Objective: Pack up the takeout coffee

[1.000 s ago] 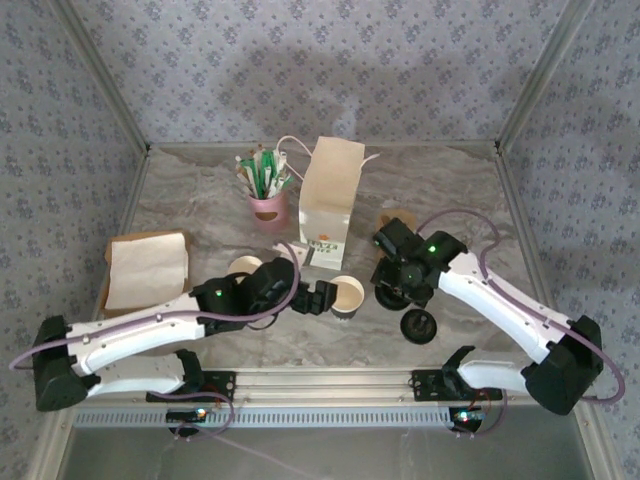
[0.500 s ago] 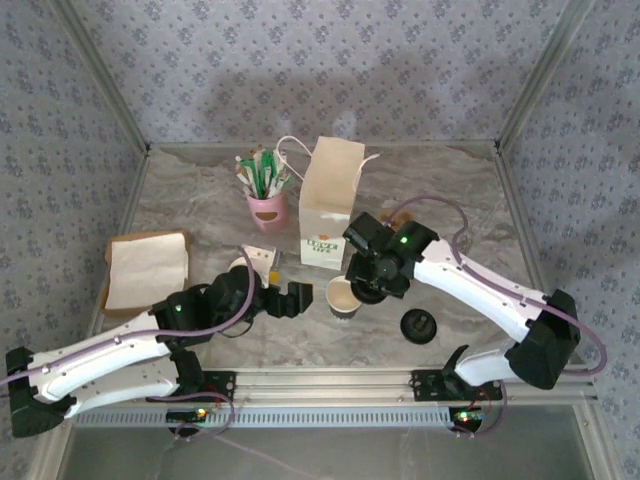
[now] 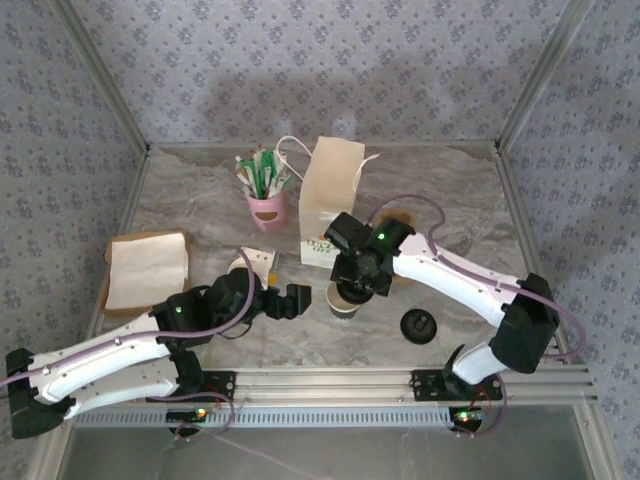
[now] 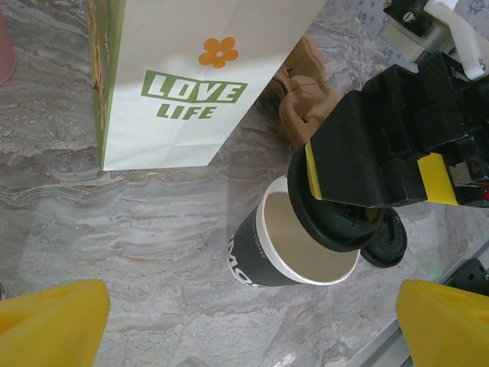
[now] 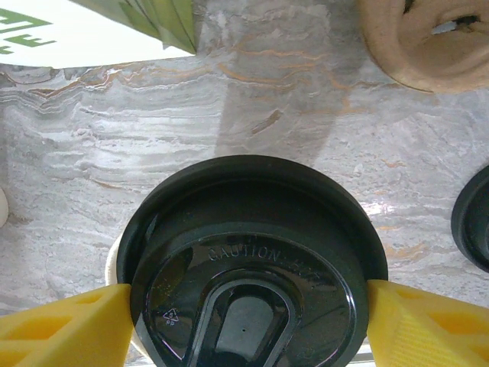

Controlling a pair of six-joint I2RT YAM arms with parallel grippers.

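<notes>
The takeout coffee as a lidded cup is out of view. A dark paper cup [image 3: 337, 299] [image 4: 248, 260] stands open, cream inside, in front of the white bag [image 3: 330, 200] [image 4: 191, 84]. My right gripper [image 3: 360, 277] [image 5: 248, 321] is shut on a round black lid [image 5: 252, 267] [image 4: 336, 229]. It holds the lid flat just above the cup's right side, partly covering the mouth; the cup's cream rim [image 5: 114, 264] peeks out at the lid's left. My left gripper [image 3: 298, 300] [image 4: 250, 321] is open, empty, a short way left of the cup.
A second black lid [image 3: 418, 325] [image 4: 386, 245] [image 5: 474, 229] lies right of the cup. A brown pulp holder [image 3: 398, 218] [image 5: 428, 38] sits behind it. A pink pot of sticks [image 3: 267, 208], another pale cup [image 3: 243, 266] and a brown napkin tray [image 3: 147, 268] stand to the left.
My right arm has carried the lid leftward from beside the loose lid to over the cup. The left gripper drew back from the cup, then stayed still.
</notes>
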